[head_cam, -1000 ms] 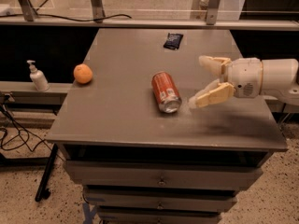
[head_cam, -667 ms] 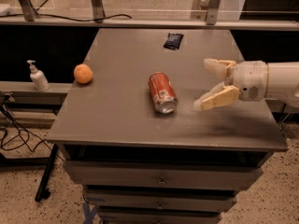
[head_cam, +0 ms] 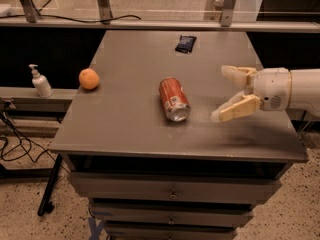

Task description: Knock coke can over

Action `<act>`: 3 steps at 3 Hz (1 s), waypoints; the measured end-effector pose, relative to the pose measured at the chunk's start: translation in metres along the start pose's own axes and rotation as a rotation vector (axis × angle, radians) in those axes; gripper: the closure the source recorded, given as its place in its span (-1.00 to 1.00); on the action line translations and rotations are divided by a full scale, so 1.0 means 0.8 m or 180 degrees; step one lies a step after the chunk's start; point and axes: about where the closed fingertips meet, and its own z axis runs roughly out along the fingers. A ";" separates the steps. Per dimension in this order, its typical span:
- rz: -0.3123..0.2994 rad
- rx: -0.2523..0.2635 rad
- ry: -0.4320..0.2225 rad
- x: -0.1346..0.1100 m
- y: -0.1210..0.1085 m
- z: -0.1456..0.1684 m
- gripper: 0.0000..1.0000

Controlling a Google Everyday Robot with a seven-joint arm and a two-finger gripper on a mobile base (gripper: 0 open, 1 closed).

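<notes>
— Position of the red aluminium coke can?
— On its side at the middle of the grey metal table, silver top toward the table's front edge.
— And the cream two-finger gripper?
— Over the table's right part, jaws spread wide, holding nothing. A round orange fruit sits at the table's left edge.

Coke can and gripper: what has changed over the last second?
The gripper, open and empty, has drawn back a little toward the right edge of the view, widening its gap from the coke can. Nothing was gripped or released. The coke can lies on its side on the table almost where it was; the orange and black packet have not moved.
</notes>
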 end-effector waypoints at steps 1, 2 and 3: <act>-0.0003 0.0001 0.0026 0.003 0.002 -0.004 -1.00; -0.0012 -0.0022 0.0088 0.008 0.008 -0.007 -1.00; -0.0013 -0.0025 0.0093 0.008 0.009 -0.007 -1.00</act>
